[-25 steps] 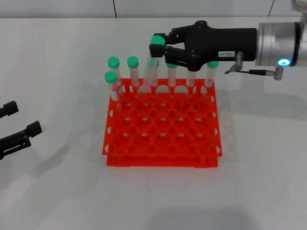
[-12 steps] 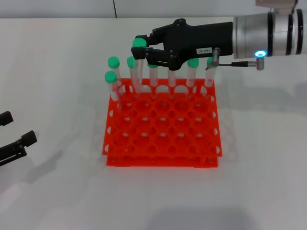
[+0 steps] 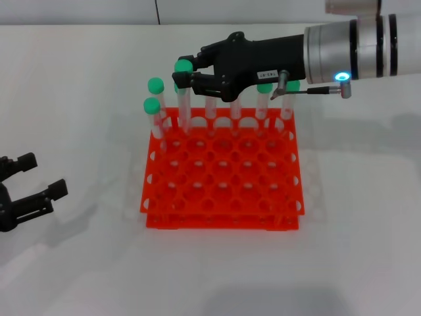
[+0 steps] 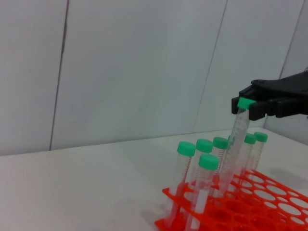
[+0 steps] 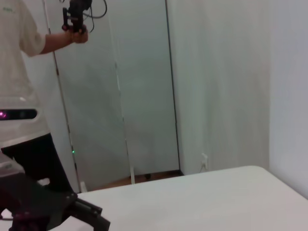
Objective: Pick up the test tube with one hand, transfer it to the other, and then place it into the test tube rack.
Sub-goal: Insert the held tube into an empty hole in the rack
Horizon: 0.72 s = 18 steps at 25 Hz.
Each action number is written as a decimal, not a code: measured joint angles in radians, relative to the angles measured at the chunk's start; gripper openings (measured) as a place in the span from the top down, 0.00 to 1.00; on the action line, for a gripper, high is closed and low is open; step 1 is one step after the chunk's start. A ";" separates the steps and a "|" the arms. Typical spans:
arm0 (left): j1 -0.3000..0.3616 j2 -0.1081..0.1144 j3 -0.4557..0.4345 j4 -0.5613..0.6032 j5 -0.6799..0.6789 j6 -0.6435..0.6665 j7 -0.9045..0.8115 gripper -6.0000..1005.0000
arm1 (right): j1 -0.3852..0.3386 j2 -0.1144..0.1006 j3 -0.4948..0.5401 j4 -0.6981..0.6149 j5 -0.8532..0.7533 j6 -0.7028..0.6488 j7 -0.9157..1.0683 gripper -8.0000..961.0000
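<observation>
Above the far left part of the test tube rack point(image 3: 222, 171) you have the right hand point(image 3: 186, 72) reaching in from the right side, its fingers clamped on the green cap end of the test tube point(image 3: 183, 99). That tube hangs tilted rather than plumb: its cap sits higher than the caps of the tubes already standing in the rack, and its lower end points down toward the rack's back row, close beside a neighbouring tube. You cannot tell from either view whether its tip is inside a hole. From the left wrist camera you see the same hold, the test tube point(image 4: 237, 144) leaning with the black right hand point(image 4: 248, 102) closed over its cap, above the rack point(image 4: 250, 207).

Along the rack's far row you can count several other green-capped tubes point(image 3: 156, 105) standing upright, with one more at the left end one row nearer. The remaining holes toward you hold nothing.

Well to the left of the rack, low over the white counter point(image 3: 85, 79), your left hand point(image 3: 29, 181) sits with its fingers spread apart and nothing between them. It is clear of the rack and of every tube.

The right wrist camera shows a person point(image 5: 24, 91) standing beyond the counter.
</observation>
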<state>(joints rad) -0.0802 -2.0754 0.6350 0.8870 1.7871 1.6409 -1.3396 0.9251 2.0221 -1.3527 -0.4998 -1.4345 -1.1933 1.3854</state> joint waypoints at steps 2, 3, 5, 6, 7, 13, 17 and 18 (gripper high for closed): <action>-0.009 0.000 0.000 -0.004 0.006 -0.001 0.000 0.12 | 0.008 0.001 -0.010 -0.001 0.000 0.013 0.008 0.73; -0.013 0.000 0.000 -0.007 0.009 -0.002 0.000 0.12 | 0.014 0.001 -0.011 -0.001 0.000 0.016 0.011 0.73; -0.023 0.000 0.000 -0.016 0.016 -0.008 0.000 0.12 | 0.021 0.002 -0.014 0.001 0.000 0.019 0.012 0.73; -0.026 0.000 0.000 -0.018 0.019 -0.011 0.000 0.12 | 0.023 0.002 -0.021 0.001 0.000 0.021 0.015 0.73; -0.028 0.001 0.000 -0.020 0.021 -0.013 0.000 0.12 | 0.027 0.002 -0.033 -0.003 0.000 0.028 0.021 0.73; -0.039 0.001 0.000 -0.022 0.034 -0.016 0.000 0.11 | 0.043 0.002 -0.093 -0.013 -0.001 0.073 0.043 0.73; -0.043 0.002 0.000 -0.022 0.034 -0.016 0.000 0.11 | 0.044 0.001 -0.103 -0.016 -0.001 0.086 0.046 0.73; -0.045 0.002 0.000 -0.022 0.034 -0.016 0.000 0.11 | 0.044 0.001 -0.103 -0.016 -0.001 0.089 0.046 0.73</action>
<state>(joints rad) -0.1248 -2.0738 0.6350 0.8651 1.8209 1.6244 -1.3391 0.9695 2.0233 -1.4562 -0.5154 -1.4357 -1.1048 1.4318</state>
